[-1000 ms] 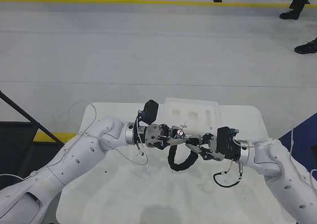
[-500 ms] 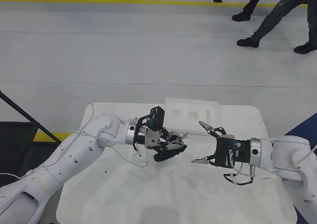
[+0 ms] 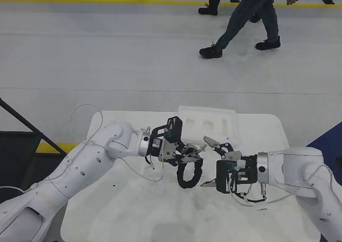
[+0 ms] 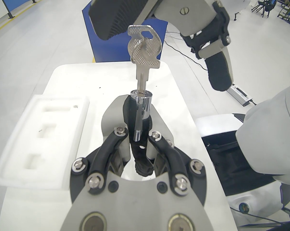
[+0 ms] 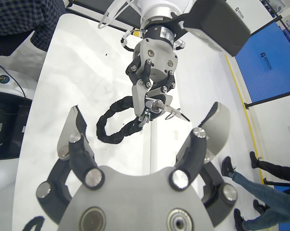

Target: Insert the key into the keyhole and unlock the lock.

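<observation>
Here, key [image 4: 145,49] in lock [image 4: 141,102], bow facing right gripper [image 3: 208,162]

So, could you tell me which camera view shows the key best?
The left wrist view: the key stands close, face-on, in the lock. The right wrist view shows it small and foreshortened; the top view, barely.

Silver metal key [image 4: 145,49] w/ dimpled flat head and a thin wire ring thru its hole. Blade sits partway in the keyhole, head sticking straight out in line w/ the cylinder. Black sleeved cable lock [image 5: 111,126]: its chrome cylinder end [image 4: 141,102] carries the keyhole, and the cable curls into a loop hanging below. Cylinder end is pinched btwn the fingers of the left gripper [image 4: 136,118], held above the white table [image 4: 70,78]. Can't tell if the loop touches the tabletop.
</observation>
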Motion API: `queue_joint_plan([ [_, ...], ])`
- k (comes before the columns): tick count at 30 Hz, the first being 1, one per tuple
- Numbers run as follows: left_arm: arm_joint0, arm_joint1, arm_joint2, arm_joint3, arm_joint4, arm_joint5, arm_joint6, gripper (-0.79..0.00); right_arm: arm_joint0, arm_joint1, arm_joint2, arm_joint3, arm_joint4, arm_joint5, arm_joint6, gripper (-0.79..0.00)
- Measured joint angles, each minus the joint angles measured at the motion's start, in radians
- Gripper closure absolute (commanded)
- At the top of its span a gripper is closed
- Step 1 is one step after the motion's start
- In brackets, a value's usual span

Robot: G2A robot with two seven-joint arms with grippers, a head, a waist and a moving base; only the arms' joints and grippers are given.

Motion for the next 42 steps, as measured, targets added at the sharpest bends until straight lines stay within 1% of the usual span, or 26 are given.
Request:
queue_joint_plan([
  [4, 0.004, -0.003, -0.007, 0.004, -0.007, -0.002, -0.012, 0.000, 0.022, 0.000, -0.033, -0.009, 0.012, -0.007, 0.080, -0.785],
  [9, 0.009, -0.007, -0.020, 0.003, -0.013, -0.006, -0.023, 0.000, 0.050, -0.001, -0.069, -0.020, 0.044, 0.014, 0.189, -0.785],
  [15, 0.018, -0.011, -0.035, 0.000, -0.013, -0.010, -0.032, 0.000, 0.078, -0.001, -0.101, -0.028, 0.091, 0.025, 0.287, -0.785],
  [20, 0.025, -0.015, -0.041, -0.005, -0.010, -0.012, -0.041, 0.000, 0.104, 0.000, -0.119, -0.026, 0.135, 0.009, 0.322, -0.785],
  [25, 0.030, -0.019, -0.046, -0.004, -0.001, -0.013, -0.054, 0.000, 0.116, 0.006, -0.076, -0.018, 0.170, 0.034, 0.301, -0.785],
  [26, 0.031, -0.020, -0.047, -0.003, 0.000, -0.013, -0.056, 0.000, 0.113, 0.008, -0.065, -0.017, 0.175, 0.037, 0.290, -0.646],
  [27, 0.033, -0.021, -0.048, -0.003, 0.002, -0.013, -0.058, 0.000, 0.107, 0.010, -0.051, -0.015, 0.181, 0.039, 0.275, -0.483],
  [28, 0.033, -0.022, -0.049, -0.003, 0.004, -0.013, -0.060, 0.000, 0.103, 0.011, -0.042, -0.014, 0.185, 0.039, 0.262, -0.372],
  [30, 0.035, -0.024, -0.051, -0.007, 0.009, -0.013, -0.065, 0.000, 0.094, 0.014, -0.023, -0.009, 0.188, 0.043, 0.235, -0.215],
  [31, 0.035, -0.025, -0.051, -0.009, 0.011, -0.012, -0.067, 0.000, 0.089, 0.014, -0.018, -0.008, 0.190, 0.046, 0.222, -0.179],
  [32, 0.036, -0.026, -0.052, -0.011, 0.013, -0.012, -0.069, 0.000, 0.085, 0.015, -0.013, -0.005, 0.191, 0.048, 0.211, -0.117],
  [33, 0.036, -0.027, -0.052, -0.013, 0.015, -0.012, -0.071, 0.000, 0.080, 0.015, -0.007, -0.001, 0.193, 0.052, 0.196, -0.102],
  [37, 0.037, -0.031, -0.055, -0.016, 0.020, -0.016, -0.075, 0.000, 0.069, 0.016, 0.001, 0.012, 0.201, 0.060, 0.166, -0.160],
  [39, 0.038, -0.032, -0.059, -0.021, 0.021, -0.018, -0.076, 0.000, 0.067, 0.017, 0.001, 0.015, 0.205, 0.062, 0.156, -0.172],
  [42, 0.041, -0.034, -0.064, -0.028, 0.023, -0.023, -0.077, 0.000, 0.067, 0.017, -0.001, 0.019, 0.207, 0.062, 0.146, -0.145],
])
